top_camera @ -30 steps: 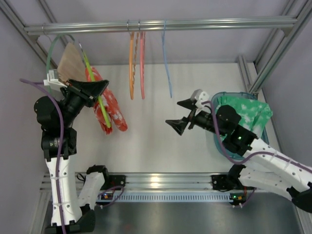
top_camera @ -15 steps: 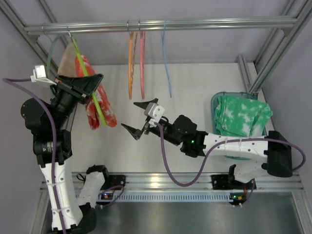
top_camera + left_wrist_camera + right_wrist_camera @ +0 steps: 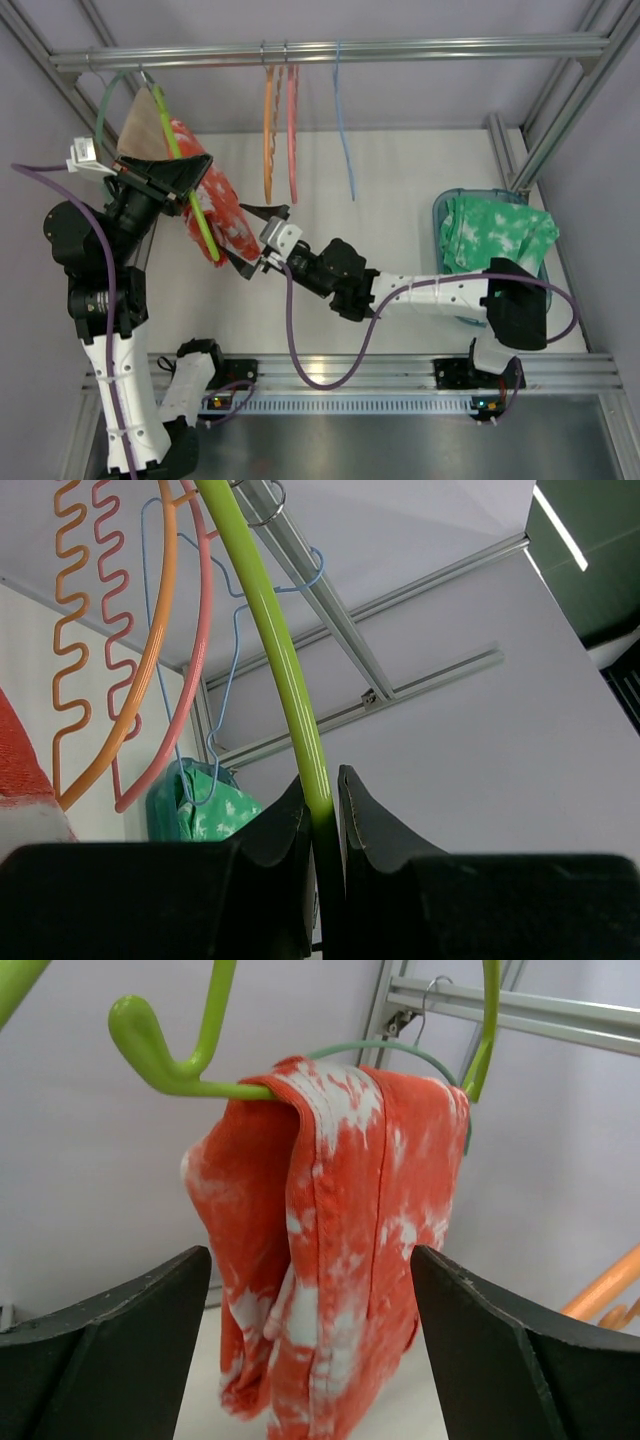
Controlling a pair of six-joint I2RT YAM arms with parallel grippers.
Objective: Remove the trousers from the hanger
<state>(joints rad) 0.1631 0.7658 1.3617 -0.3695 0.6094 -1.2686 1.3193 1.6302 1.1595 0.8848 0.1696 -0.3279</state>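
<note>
Here trousers (image 3: 330, 1230) drape the hanger (image 3: 285, 680), left claw (image 3: 321, 780) clamping it

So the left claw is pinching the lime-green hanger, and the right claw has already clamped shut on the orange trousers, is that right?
Not quite. The left gripper does pinch the hanger, but the right gripper has not clamped the trousers. In the right wrist view its fingers stand wide apart, with the trousers hanging untouched ahead of them.

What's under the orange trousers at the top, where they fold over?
The green hanger. The trousers are draped over its bar. The bar's end pokes out on one side; the part beneath the cloth is hidden.
</note>
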